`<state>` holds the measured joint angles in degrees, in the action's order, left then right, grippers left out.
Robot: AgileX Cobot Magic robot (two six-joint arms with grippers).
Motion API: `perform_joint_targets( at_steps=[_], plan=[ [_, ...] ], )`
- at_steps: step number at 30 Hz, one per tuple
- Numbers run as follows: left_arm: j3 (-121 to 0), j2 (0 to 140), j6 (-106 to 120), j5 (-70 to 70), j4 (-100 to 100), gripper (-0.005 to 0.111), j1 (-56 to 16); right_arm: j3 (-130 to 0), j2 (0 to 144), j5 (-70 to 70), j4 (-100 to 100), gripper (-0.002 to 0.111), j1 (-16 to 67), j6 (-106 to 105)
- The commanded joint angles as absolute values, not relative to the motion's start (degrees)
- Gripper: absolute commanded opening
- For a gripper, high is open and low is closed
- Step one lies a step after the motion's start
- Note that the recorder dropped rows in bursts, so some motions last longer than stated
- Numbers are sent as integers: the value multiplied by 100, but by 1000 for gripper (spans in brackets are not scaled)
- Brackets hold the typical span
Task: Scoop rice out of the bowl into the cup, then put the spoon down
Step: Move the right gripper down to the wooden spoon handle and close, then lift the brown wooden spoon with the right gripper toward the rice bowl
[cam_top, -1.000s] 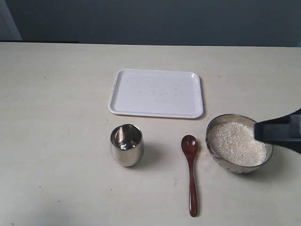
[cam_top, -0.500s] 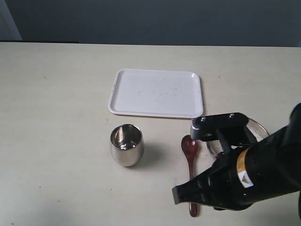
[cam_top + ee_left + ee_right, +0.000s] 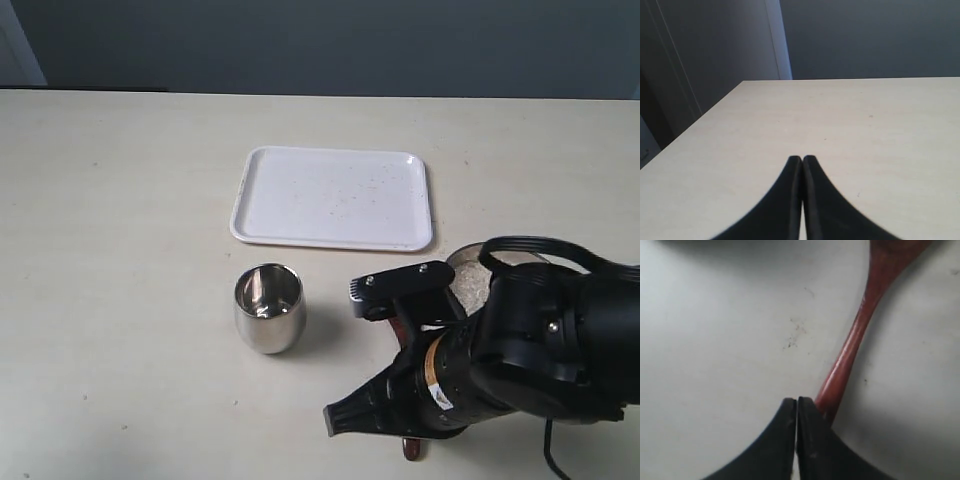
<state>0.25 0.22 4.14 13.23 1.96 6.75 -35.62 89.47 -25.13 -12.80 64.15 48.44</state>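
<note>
Right gripper (image 3: 796,402) closed, nothing held, tips just beside spoon (image 3: 850,345) handle on surface (image 3: 715,340). Left gripper (image 3: 802,159) closed too, empty, above surface. Cup (image 3: 268,308) upright.

This is looking like a robotics lab: a plain cream desk (image 3: 840,125) is stretching ahead of the left gripper (image 3: 802,159), with a blank grey-blue wall (image 3: 865,40) standing beyond it.
</note>
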Motion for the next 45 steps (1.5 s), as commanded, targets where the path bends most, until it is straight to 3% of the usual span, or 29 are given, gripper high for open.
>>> perform_joint_targets(
  at_steps=[1, 5, 7, 12, 30, 33, 40, 45],
  plan=[
    [0, 0, 404, 1248, 181, 0, 677, -3599, 8954, -1857, -1763, 21, 6399, 4797],
    [0, 0, 404, 1248, 181, 0, 677, -3669, 8954, -1729, -1733, 43, 6399, 4810],
    [0, 0, 404, 1248, 181, 0, 677, -3726, 8954, -2153, -1723, 48, 6399, 4810],
    [0, 0, 404, 1248, 181, 0, 677, -3861, 8954, -3253, -1725, 49, 6399, 4931],
    [0, 0, 404, 1248, 181, 0, 677, -3861, 9664, -2757, -2069, 49, 6399, 6173],
    [0, 0, 404, 1248, 181, 0, 677, -3861, 9755, -2835, -1998, 42, 6399, 6173],
    [0, 0, 404, 1248, 181, 0, 677, -3861, 9861, -2787, -1895, 1, 6399, 6154],
    [0, 0, 404, 1248, 181, 0, 677, -3861, 9861, -2798, -2047, -1, 6399, 5993]
  ],
)
